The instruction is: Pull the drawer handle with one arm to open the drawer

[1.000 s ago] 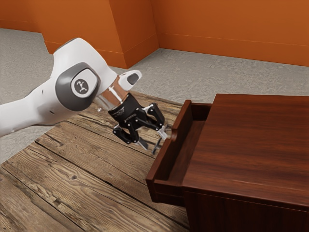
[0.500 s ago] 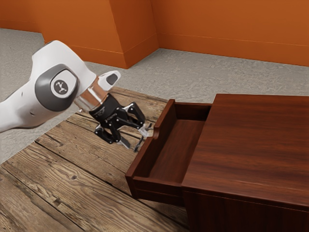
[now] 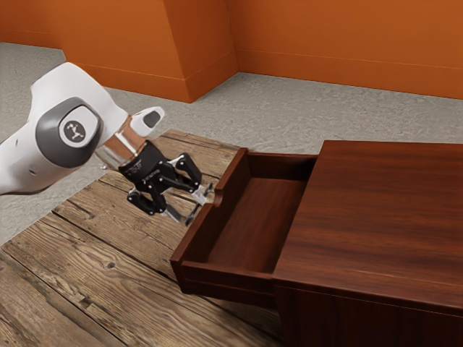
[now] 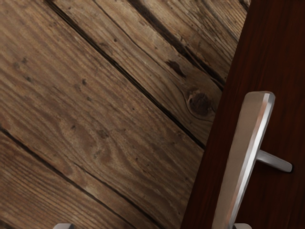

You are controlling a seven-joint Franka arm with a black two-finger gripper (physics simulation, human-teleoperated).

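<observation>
The dark wooden drawer [image 3: 242, 224] stands pulled well out of the cabinet [image 3: 376, 217], and its inside is bare. On the drawer's front [image 4: 276, 57] is a silver bar handle [image 4: 243, 157], seen close in the wrist view. My black gripper [image 3: 189, 202] is at the drawer front in the exterior view, its fingers spread wide. One fingertip [image 4: 240, 225] lies right by the handle [image 3: 209, 191], the other [image 4: 63, 225] is far off over the planks, so the handle is hooked by one finger and not clamped.
The cabinet stands on a table of rough wooden planks [image 3: 94, 267]. Grey carpet [image 3: 289, 108] and orange walls [image 3: 325, 36] lie behind. Open plank surface stretches toward the exterior view's left and front of the drawer.
The drawer has slid farther out toward the exterior view's left over the last second. My hand and arm moved left with it, staying at the handle.
</observation>
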